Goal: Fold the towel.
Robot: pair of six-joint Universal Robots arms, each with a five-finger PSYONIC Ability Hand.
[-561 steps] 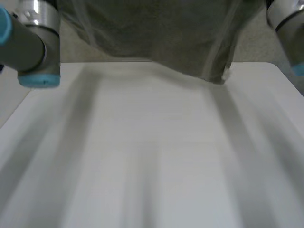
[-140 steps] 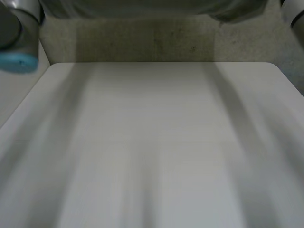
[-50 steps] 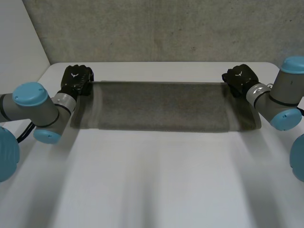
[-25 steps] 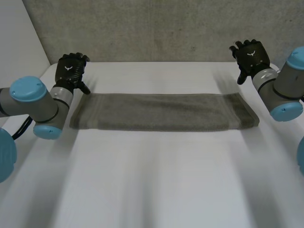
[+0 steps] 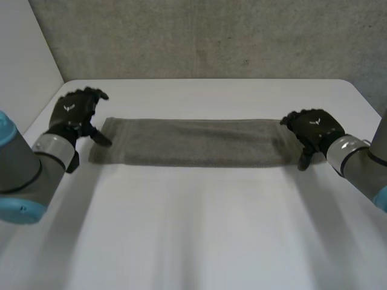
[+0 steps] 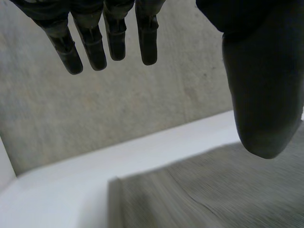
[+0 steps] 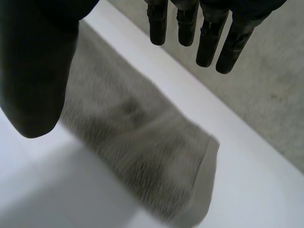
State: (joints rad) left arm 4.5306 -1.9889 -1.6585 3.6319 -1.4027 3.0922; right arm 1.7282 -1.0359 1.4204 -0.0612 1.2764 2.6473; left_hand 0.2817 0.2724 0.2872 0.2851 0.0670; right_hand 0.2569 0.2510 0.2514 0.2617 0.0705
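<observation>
White tabletop (image 5: 199, 229) runs back to a rough grey concrete wall (image 5: 205, 36). Across its far half lies a long grey-brown terry towel (image 5: 193, 142), flat, folded into a strip. The black left hand (image 5: 72, 115) hovers at its left end and the black right hand (image 5: 314, 130) over its right end. Both have fingers spread loose, holding nothing.

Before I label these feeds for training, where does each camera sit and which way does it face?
Head view: behind and between the arms, looking down at table and towel; both arms, left robot hand and right robot hand at the towel's ends.
Left wrist view: on that wrist, looking along the palm at a towel end; own fingers, thumb.
Right wrist view: likewise, over the other end.
All share towel and table.
</observation>
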